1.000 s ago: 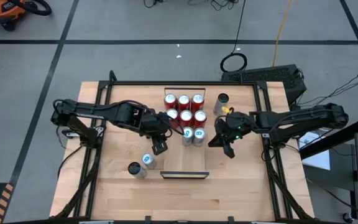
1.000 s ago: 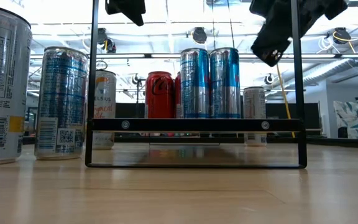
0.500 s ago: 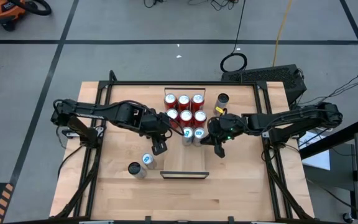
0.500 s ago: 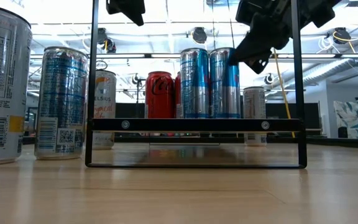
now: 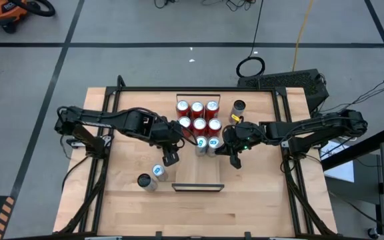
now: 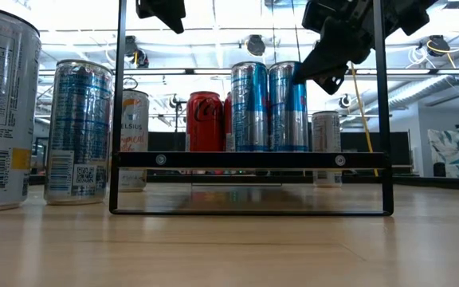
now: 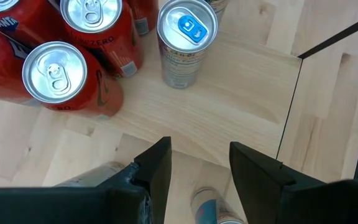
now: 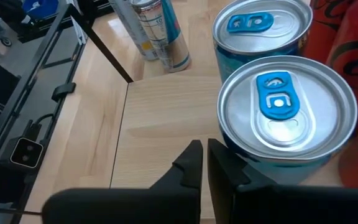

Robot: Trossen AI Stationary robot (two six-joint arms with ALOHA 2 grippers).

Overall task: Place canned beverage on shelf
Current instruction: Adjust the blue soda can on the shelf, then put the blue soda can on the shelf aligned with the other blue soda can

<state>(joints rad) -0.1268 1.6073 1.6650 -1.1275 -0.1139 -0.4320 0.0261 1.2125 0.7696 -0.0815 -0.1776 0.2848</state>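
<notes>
With six red cans (image 5: 197,116) and two blue-tabbed cans (image 5: 207,145) already on the shelf (image 5: 201,186), my right hand (image 5: 234,160) hung pressed together just beside the nearer blue-tabbed can, my left hand (image 5: 171,159) half spread and empty, while four cans (image 5: 152,177) waited on the tabletop (image 5: 259,207).

Overhead layout: six red cans (image 5: 197,115) and two blue-topped cans (image 5: 207,143) cluster at frame centre on the shelf (image 5: 125,200). Left tool (image 5: 171,158) and right tool (image 5: 234,160) flank them; two loose cans (image 5: 151,177) lie lower left.
</notes>
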